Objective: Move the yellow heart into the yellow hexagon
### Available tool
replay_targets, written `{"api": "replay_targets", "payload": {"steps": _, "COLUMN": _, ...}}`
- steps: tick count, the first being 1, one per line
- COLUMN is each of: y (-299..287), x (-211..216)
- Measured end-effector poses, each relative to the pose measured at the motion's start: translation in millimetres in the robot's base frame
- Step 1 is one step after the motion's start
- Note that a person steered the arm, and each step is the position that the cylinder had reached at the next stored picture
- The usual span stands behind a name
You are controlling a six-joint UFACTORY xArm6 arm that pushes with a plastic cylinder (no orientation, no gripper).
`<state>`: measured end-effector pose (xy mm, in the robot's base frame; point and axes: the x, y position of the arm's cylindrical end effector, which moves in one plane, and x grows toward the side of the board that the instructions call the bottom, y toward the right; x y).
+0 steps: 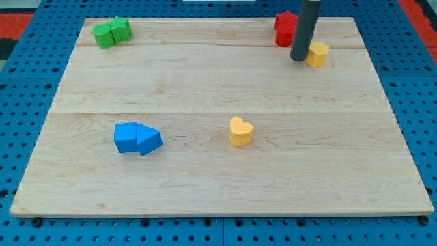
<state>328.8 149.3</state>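
While the yellow heart (240, 131) lies untouched a little below the board's centre, we judge the step in hand to be the approach, not yet the push. Nearest the view's bottom, at about 8 o'clock from the board's centre, sit a blue cube (125, 137) and a blue wedge-shaped block (149, 140), touching each other and well apart from the heart. Farther off, at 1 o'clock, our tip (298, 59) rests on the wooden board (205, 82) just beside the yellow hexagon (317, 53), on its 9 o'clock side; whether they touch we cannot tell. Being a plain rod, the tool has no jaws to spread or press together, and it holds nothing. To do the step well, we should bring the tip round to the heart's 7 o'clock side and push toward 1 o'clock, keeping the line through the heart's middle so it does not spin off. Beyond the rod sits a red block (285, 29), partly hidden, shape uncertain; overshoot could disturb it. At 11 o'clock, two green blocks (112, 32) touch. No brand, label or writing is legible.
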Motion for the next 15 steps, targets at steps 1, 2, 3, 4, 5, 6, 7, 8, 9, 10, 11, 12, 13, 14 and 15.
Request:
{"api": "replay_targets", "payload": {"steps": 1, "y": 1, "x": 75}}
{"api": "replay_targets", "payload": {"steps": 2, "y": -27, "x": 136}}
{"api": "replay_targets", "payload": {"steps": 3, "y": -88, "x": 157}}
{"api": "replay_targets", "payload": {"steps": 4, "y": -108, "x": 167}}
{"api": "replay_targets", "payload": {"steps": 5, "y": -101, "x": 179}}
{"api": "replay_targets", "payload": {"steps": 6, "y": -110, "x": 207}}
{"api": "replay_targets", "payload": {"steps": 7, "y": -113, "x": 170}}
{"api": "replay_targets", "payload": {"steps": 8, "y": -119, "x": 141}}
{"api": "replay_targets", "payload": {"steps": 9, "y": -114, "x": 189}}
{"api": "replay_targets", "payload": {"steps": 10, "y": -119, "x": 211}}
{"api": "replay_targets", "payload": {"steps": 11, "y": -160, "x": 161}}
{"api": "replay_targets", "payload": {"steps": 12, "y": -111, "x": 135}}
{"api": "replay_targets", "payload": {"steps": 13, "y": -125, "x": 96}}
{"api": "replay_targets", "payload": {"steps": 14, "y": -167, "x": 70}}
{"api": "replay_targets", "payload": {"steps": 15, "y": -177, "x": 65}}
